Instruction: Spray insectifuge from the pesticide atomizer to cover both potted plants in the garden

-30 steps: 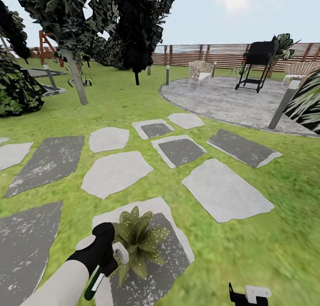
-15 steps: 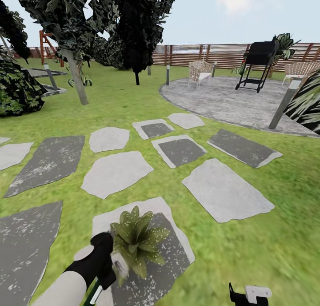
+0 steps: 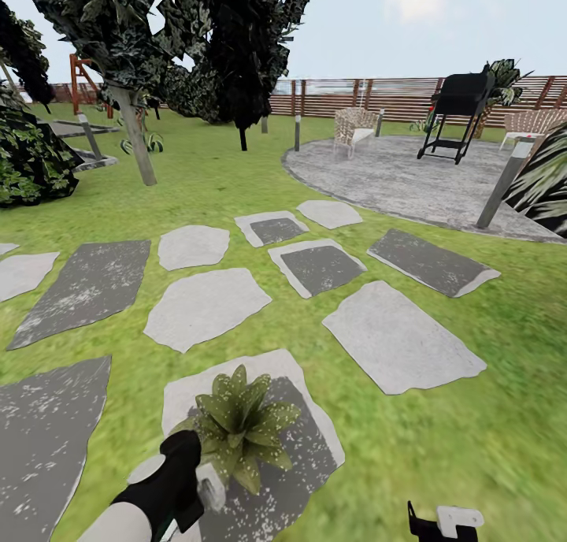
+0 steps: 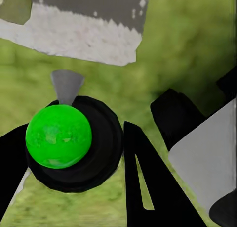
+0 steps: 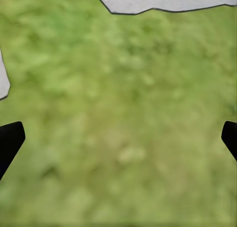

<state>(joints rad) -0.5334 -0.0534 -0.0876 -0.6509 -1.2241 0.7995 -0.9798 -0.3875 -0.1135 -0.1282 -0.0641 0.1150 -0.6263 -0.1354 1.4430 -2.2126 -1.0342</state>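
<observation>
We are in a back garden: a lawn with stepping stones, trees, and beyond them a paved patio holding a barbecue and chairs, before a slatted wooden fence.

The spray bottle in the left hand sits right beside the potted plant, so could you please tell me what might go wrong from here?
1. The spray bottle in the left hand sits at the leaves of the potted plant; pushing closer could bump or tip it.
2. From that near side, spray may miss the far leaves, leaving cover patchy.
3. Much spray could land on the stepping stone, already white-flecked, not the leaves.
</observation>
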